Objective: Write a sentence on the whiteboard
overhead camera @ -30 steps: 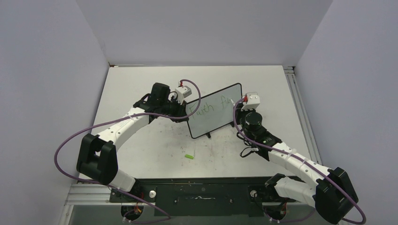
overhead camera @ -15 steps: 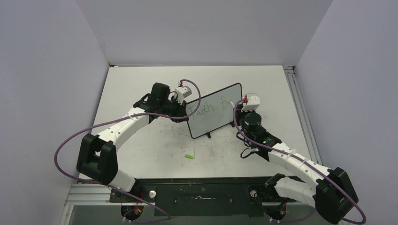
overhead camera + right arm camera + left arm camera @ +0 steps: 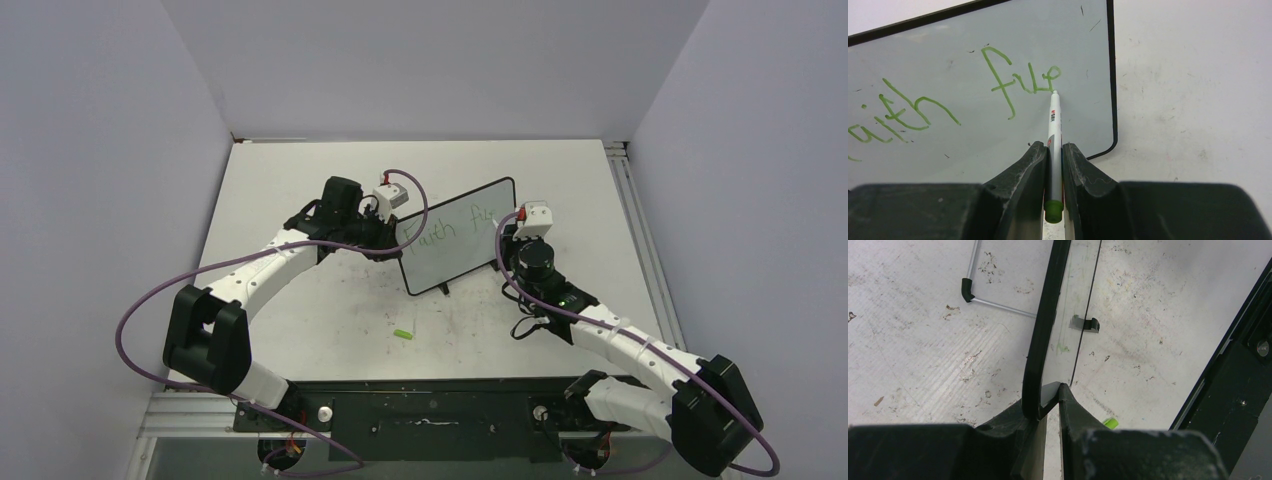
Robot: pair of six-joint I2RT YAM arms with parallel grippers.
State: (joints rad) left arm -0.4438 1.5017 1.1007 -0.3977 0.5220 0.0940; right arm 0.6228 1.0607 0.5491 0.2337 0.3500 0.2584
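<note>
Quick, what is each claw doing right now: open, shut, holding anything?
The left gripper is shut on the whiteboard edge.
The right gripper is shut on a marker.

The sentence [image 3: 1004, 86] is green on the grey-white, black-framed whiteboard [image 3: 973, 150]; the marker [image 3: 1054, 125] white with a green end.

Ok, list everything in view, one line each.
board: 1, white with black frame, upright mid-table
writing: 1 line, green, on the board's face
marker: 1, white with green end, tip at the writing
small piece: 1, bright green, on the table, robot's side of the board
stand wire: 1, silver with black tip, on the table by the board
table: 1, scuffed white
left gripper: 1, black, shut on the board's edge
right gripper: 1, black, shut on the marker
</note>
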